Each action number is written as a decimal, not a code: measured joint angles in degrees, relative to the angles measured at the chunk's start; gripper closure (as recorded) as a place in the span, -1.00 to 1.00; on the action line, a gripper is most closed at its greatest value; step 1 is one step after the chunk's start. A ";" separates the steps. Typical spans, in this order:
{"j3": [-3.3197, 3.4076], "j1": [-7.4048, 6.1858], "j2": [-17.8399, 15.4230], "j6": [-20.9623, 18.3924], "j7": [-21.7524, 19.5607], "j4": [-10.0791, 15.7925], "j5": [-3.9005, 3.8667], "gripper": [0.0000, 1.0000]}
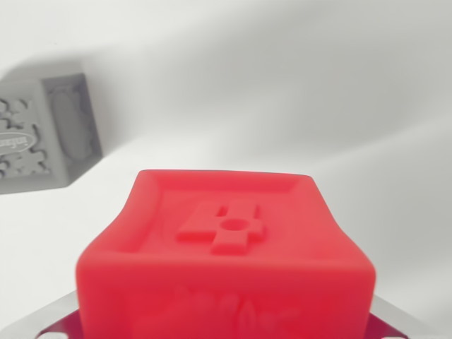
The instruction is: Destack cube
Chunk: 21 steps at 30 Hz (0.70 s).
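A red cube (226, 247) with a raised figure 4 on its upper face fills the lower middle of the wrist view, very close to the camera. Silver metal fingers (42, 325) show at the bottom left and bottom right corners, pressed against the cube's two sides. My gripper (226, 328) is shut on the red cube. A grey cube (42, 134) with embossed puzzle-like patterns rests on the white surface at the wrist view's left, apart from the red cube. The red cube's underside and whatever lies beneath it are hidden.
A plain white surface (318, 106) stretches behind and to the right of the red cube, with soft shadows across it. The grey cube is cut by the left edge of the view.
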<state>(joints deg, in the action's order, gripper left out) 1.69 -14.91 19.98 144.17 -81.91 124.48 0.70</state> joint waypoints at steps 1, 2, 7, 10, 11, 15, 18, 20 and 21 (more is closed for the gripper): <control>0.02 0.09 0.00 0.25 0.00 0.27 0.02 1.00; 0.04 0.18 0.00 0.49 0.00 0.51 0.04 1.00; 0.13 0.60 -0.01 1.54 0.00 1.59 0.10 1.00; 0.18 0.92 -0.01 2.30 0.01 2.31 0.13 1.00; 0.20 1.02 -0.01 2.54 0.01 2.54 0.15 1.00; 0.21 1.45 -0.01 3.36 0.03 3.39 0.18 1.00; 0.24 1.79 -0.01 4.13 0.05 4.08 0.22 1.00; 0.24 2.03 -0.01 4.60 0.07 4.57 0.25 1.00; 0.25 2.16 0.00 4.84 0.08 4.80 0.25 1.00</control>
<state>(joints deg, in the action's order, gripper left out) 1.94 -12.75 19.98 149.02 -81.83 129.28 0.96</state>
